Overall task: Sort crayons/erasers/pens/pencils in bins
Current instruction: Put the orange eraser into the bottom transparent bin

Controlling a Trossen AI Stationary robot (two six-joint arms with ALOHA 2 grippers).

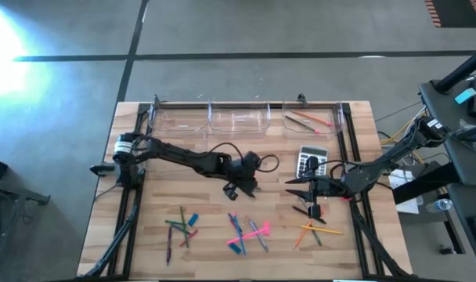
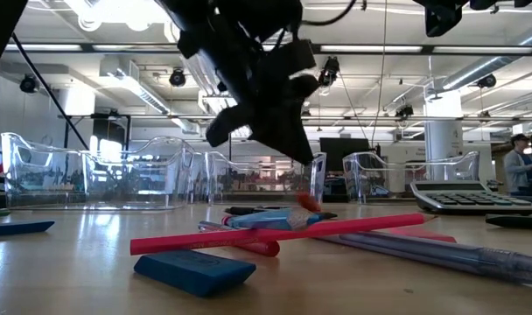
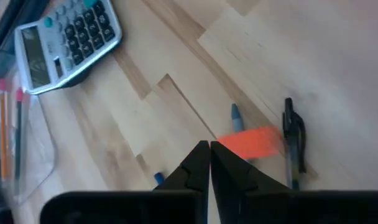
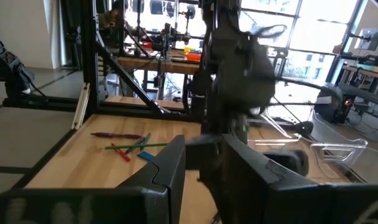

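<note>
My left gripper (image 3: pixel 209 149) is shut and hangs over the middle of the table (image 1: pixel 236 189). A blurred orange eraser (image 3: pixel 254 142) shows just past its fingertips, above a blue crayon (image 3: pixel 236 115) and a black pen (image 3: pixel 293 140) that lie flat on the wood. Clear bins (image 1: pixel 239 117) line the far edge; the right one (image 1: pixel 308 121) holds pencils. A blue eraser (image 2: pixel 196 269) lies at the near edge. My right gripper (image 1: pixel 301 188) waits open near the calculator (image 1: pixel 311 162), with nothing between its fingers. My left gripper comes slanting down from the table's left side. The orange eraser's near end (image 3: pixel 225 144) lies right beside the shut fingertips (image 3: pixel 201 155). I cannot tell whether they touch it or hold it.
Loose sticks lie in three clusters near the front: greens and reds (image 1: pixel 179 227), pink and blue (image 1: pixel 246 233), orange (image 1: pixel 312 231). A long pink stick (image 2: pixel 275 234) crosses other pieces in the low view. Black frame rails (image 1: pixel 351 157) run along both sides.
</note>
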